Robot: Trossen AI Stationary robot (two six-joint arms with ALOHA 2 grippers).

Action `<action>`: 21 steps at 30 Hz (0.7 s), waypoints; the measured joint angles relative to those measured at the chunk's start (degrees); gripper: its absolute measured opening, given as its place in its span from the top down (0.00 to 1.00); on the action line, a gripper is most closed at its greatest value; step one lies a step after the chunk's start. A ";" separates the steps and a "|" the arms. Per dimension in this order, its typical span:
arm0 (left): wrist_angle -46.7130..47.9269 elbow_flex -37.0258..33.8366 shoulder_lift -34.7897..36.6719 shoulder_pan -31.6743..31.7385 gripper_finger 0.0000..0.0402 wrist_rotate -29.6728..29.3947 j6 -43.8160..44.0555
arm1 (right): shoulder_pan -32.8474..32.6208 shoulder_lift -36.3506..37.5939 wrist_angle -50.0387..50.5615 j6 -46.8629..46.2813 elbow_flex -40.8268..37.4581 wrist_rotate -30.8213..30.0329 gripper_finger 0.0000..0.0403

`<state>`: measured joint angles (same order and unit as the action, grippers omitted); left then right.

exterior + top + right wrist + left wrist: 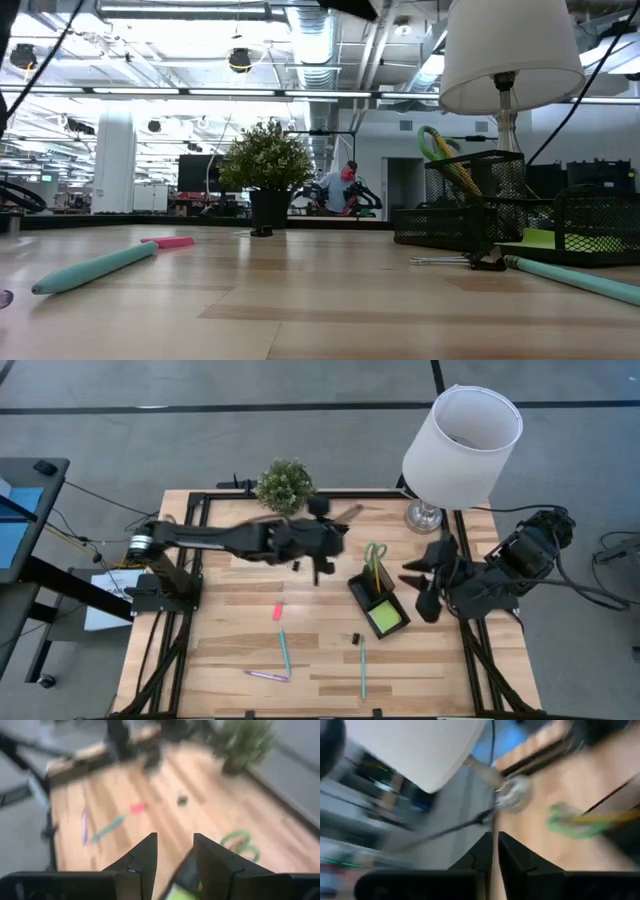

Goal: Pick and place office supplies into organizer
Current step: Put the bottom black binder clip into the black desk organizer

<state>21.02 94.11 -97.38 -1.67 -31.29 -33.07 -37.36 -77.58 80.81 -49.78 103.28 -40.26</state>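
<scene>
No legible writing on organizer (378,597)

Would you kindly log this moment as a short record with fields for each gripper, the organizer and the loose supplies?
left gripper: raised over mid-table, beside the plant, fingers together
right gripper: open, at the table's right edge by the organizer
organizer: holds scissors and sticky-note pad
loose on table: pink eraser, two teal pens, purple pen, black clip

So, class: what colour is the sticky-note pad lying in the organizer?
Lime green. The pad shows best in the high view, in the organizer's wide end.
</scene>
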 joint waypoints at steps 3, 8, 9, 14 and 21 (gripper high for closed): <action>8.57 0.02 4.39 0.93 0.88 7.73 15.26 | 0.00 -0.18 1.66 3.07 0.02 7.31 0.71; 20.43 0.02 7.81 1.44 0.76 11.02 28.43 | 0.58 -2.71 2.02 21.60 0.02 19.14 0.71; 21.98 0.02 8.11 1.42 0.73 11.11 30.11 | 0.92 -3.32 1.99 25.65 0.02 21.33 0.71; 29.60 0.02 8.28 1.02 0.64 13.49 39.55 | 5.17 -5.69 1.64 38.98 0.00 32.95 0.71; 34.02 0.00 8.28 -2.94 0.61 17.51 47.37 | 10.99 -7.17 1.16 44.61 -0.02 44.23 0.71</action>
<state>55.04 94.11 -89.10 -4.62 -13.77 14.30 -26.37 -84.75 81.97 -5.17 103.27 3.97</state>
